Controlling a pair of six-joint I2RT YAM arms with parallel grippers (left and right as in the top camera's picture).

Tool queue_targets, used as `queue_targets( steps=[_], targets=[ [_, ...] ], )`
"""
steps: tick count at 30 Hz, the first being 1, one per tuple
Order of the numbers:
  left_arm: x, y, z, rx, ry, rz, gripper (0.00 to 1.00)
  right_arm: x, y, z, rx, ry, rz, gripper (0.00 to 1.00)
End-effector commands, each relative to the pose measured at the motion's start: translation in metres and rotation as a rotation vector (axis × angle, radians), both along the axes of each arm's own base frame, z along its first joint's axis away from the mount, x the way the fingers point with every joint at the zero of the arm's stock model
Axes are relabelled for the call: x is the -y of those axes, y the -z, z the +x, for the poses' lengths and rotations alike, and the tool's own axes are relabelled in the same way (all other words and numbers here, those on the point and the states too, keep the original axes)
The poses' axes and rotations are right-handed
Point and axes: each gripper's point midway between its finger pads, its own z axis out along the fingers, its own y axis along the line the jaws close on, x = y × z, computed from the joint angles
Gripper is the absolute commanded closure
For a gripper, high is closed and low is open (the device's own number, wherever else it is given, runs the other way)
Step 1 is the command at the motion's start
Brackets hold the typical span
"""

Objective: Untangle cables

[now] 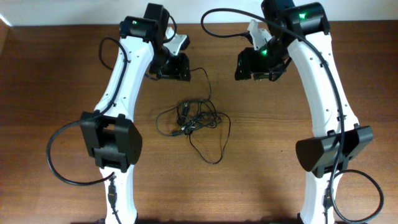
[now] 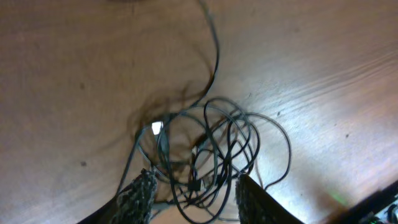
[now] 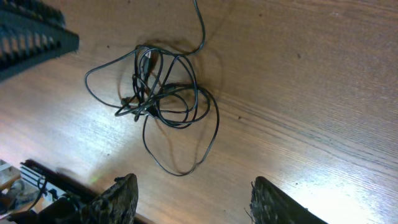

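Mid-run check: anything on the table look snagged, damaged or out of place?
Only the cables: they lie in one knotted bunch on the table, with a lone strand running out toward the left end effector. No damage shows. It and the right end effector stand open, holding nothing.

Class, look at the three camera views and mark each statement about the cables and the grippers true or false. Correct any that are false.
1. The cables lie in one tangled bunch on the table. True.
2. The right gripper is clamped on a cable. False: its jaws stand apart and hold nothing.
3. The bunch lies between the left arm and the right arm. True.
4. The cables are white. False: they are black.
5. The left gripper is shut. False: its jaws stand apart.
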Motion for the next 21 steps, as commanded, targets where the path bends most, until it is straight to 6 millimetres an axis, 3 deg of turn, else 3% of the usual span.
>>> queue_targets(
  steps=[1,4,6,10,12,15,18,21],
  targets=[
    [-0.008,0.011,-0.018,-0.077,-0.049,0.033,0.58,0.006,0.000,0.002,0.011,0.011,-0.025,0.39],
    [-0.010,0.024,-0.027,-0.106,-0.012,0.044,0.55,0.006,0.001,0.002,0.011,0.012,-0.028,0.37],
    [-0.010,0.024,-0.028,-0.097,0.027,0.046,0.45,0.006,0.002,0.002,0.010,0.012,-0.028,0.37],
    [-0.011,0.042,-0.038,-0.143,0.029,0.056,0.44,0.006,0.007,0.003,-0.002,0.011,-0.031,0.36],
    [-0.013,0.054,-0.042,-0.162,0.037,0.060,0.37,0.006,0.007,0.003,-0.002,0.012,-0.031,0.36],
    [-0.013,0.065,-0.045,-0.131,0.150,0.059,0.36,0.006,0.006,0.003,-0.002,0.011,-0.031,0.36],
    [0.003,0.058,-0.050,-0.092,0.291,-0.050,0.37,0.005,0.006,0.003,-0.002,0.011,-0.031,0.35],
    [0.034,0.034,-0.075,-0.053,0.513,-0.309,0.36,0.005,0.006,0.003,-0.002,0.011,-0.031,0.32]
  ],
)
